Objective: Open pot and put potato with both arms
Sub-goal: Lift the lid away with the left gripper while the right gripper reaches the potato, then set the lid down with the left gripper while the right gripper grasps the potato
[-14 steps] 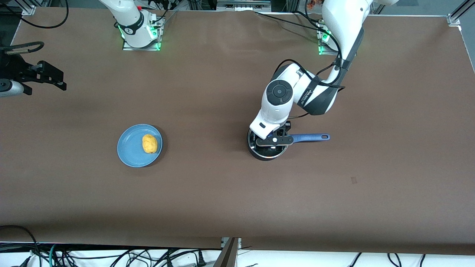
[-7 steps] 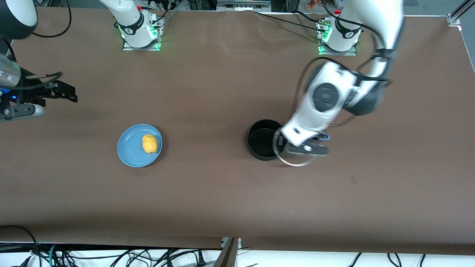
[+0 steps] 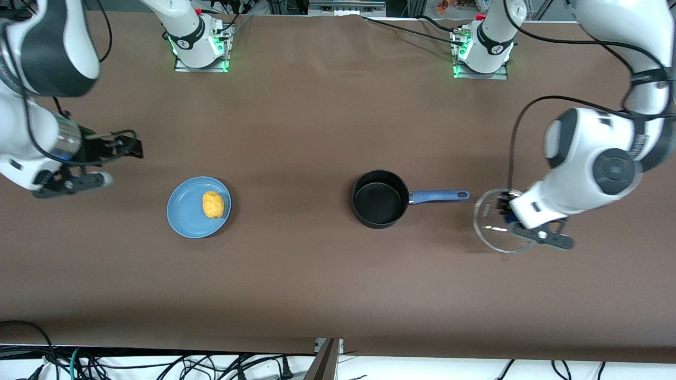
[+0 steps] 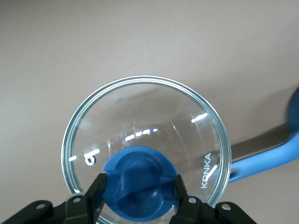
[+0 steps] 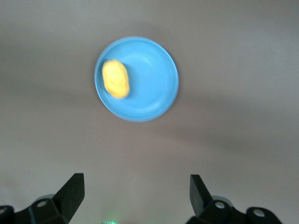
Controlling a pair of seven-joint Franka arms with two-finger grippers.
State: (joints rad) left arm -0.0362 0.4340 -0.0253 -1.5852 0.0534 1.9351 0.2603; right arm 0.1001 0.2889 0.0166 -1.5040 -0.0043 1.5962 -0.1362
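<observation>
Left tool (image 4: 138, 196) clamps lid (image 3: 496, 220) by its knob (image 4: 139, 181), clear of the open pot (image 3: 380, 198). Right tool (image 5: 135, 193), spread wide, hangs over bare worktop (image 3: 317, 132) near the plated potato (image 3: 213, 204), likely for pickup.

potato (image 3: 213, 205) on plate (image 3: 185, 216), pot (image 3: 380, 199) well apart

A wide brown tabletop (image 3: 317, 274) fills the scene under even light, with tangled black cables (image 3: 158, 364) on a pale floor just past its camera-side edge and grey metal framing (image 3: 652, 18) at one top corner.
</observation>
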